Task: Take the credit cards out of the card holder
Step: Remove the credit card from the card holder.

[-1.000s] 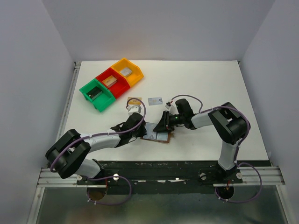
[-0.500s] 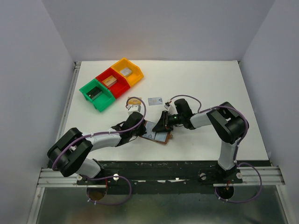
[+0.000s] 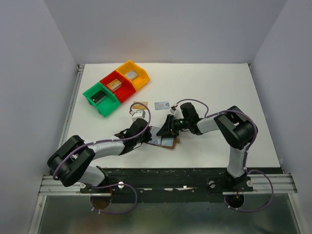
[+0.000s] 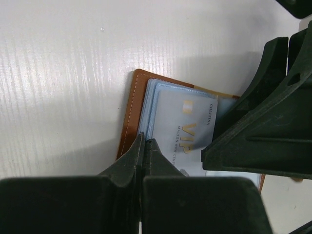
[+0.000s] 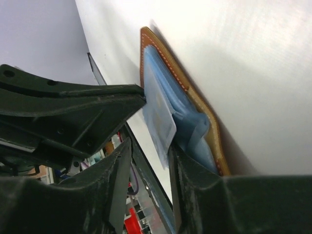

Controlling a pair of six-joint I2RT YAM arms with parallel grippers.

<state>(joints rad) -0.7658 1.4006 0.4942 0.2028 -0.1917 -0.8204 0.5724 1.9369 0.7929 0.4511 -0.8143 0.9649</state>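
On the white counter [image 3: 219, 87], between the two arms, the open brown card holder [image 3: 165, 142] is laid flat. Its edge is touched by the left jaws, which are closed together. A silvery-blue card [image 5: 158, 109] sticking out of it is straddled by the right jaws, which are held apart. Another card [image 3: 162, 105] is seen loose beyond.

card [image 4: 183, 131] in card holder [image 4: 130, 112], centre of left wrist view: big gold "VIP", running sideways down the card face
same card, line beside VIP: small print, looks like "MAISON NEW…", rest hidden
same card, upper right corner: small word, roughly "CRISTINA", letters not certain
loose card [image 3: 161, 105], middle of top view: print there, too small to read
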